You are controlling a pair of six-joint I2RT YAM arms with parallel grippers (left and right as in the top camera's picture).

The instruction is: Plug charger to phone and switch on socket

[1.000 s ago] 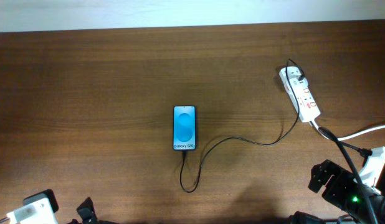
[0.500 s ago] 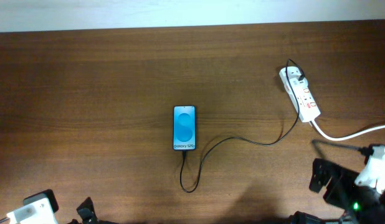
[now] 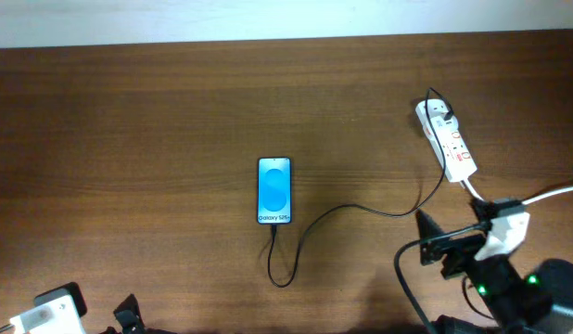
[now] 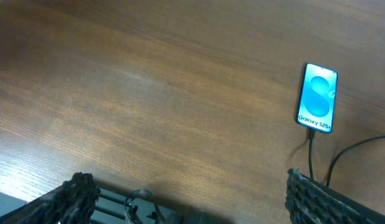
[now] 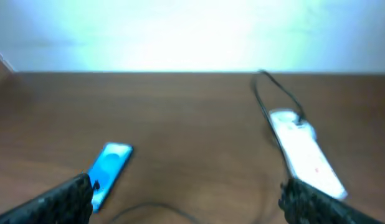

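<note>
One table [image 3: 129,139] bears one socket [image 3: 451,141] at right, one phone [image 3: 274,190] at centre, and one charger [image 3: 361,210] running between them. The right gripper [image 5: 189,199] hovers near the socket, fingers spread wide; the left gripper [image 4: 192,202], near-left, likewise gapes.

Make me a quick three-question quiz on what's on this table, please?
1. True or false: the phone lies flat with its blue screen facing up.
2. The black cable leads from the phone to: A) the white power strip; B) a laptop; C) a lamp.
3. Short answer: which arm's end effector is nearer the power strip?
Key: 1 true; 2 A; 3 the right end effector.
</note>
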